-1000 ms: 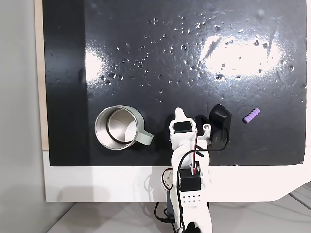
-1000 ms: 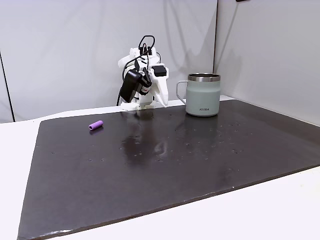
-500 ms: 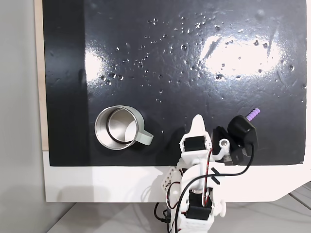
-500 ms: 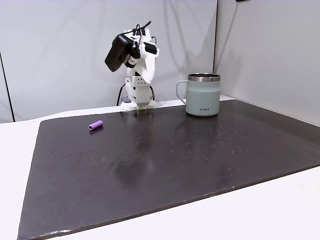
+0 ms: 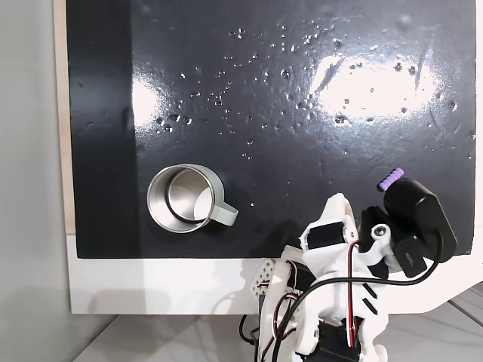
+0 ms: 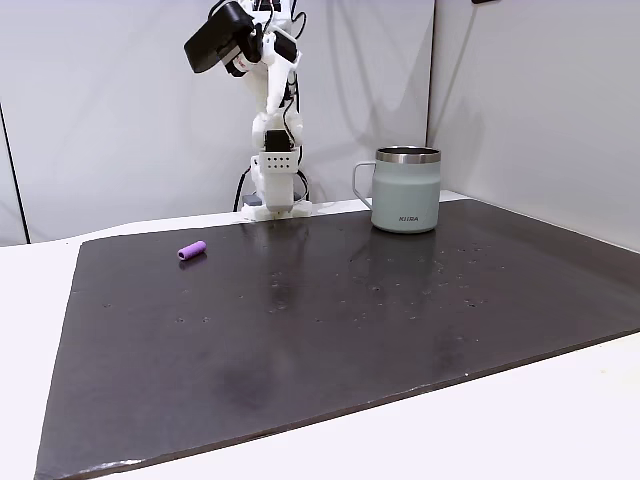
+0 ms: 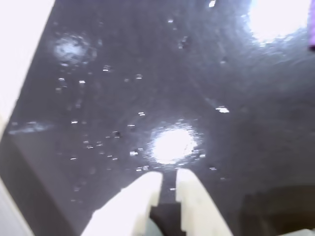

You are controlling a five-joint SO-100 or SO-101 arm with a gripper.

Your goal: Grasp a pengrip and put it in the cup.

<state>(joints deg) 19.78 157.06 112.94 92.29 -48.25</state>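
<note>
The light-purple pengrip (image 5: 389,179) lies on the black mat near its right end in a fixed view, its lower end just beside my wrist camera. In a fixed view from the side the pengrip (image 6: 193,250) lies at the mat's far left. The grey-green cup (image 5: 185,198) stands upright with its steel inside bare and its handle pointing right; from the side the cup (image 6: 405,190) stands right of my base. My gripper (image 7: 168,180) hangs high over the mat, its white fingers almost touching and holding nothing. From above, the gripper (image 5: 337,202) sits left of the pengrip.
The black mat (image 5: 302,90) is glossy and speckled with small bright spots. A white table border (image 5: 151,286) runs along its near edge by my base. My raised arm (image 6: 272,110) stands at the back. Walls (image 6: 530,100) close off the back and right.
My arm has risen from its folded pose by the base and swung right in the top-down view, toward the pengrip. The cup and the pengrip have stayed put.
</note>
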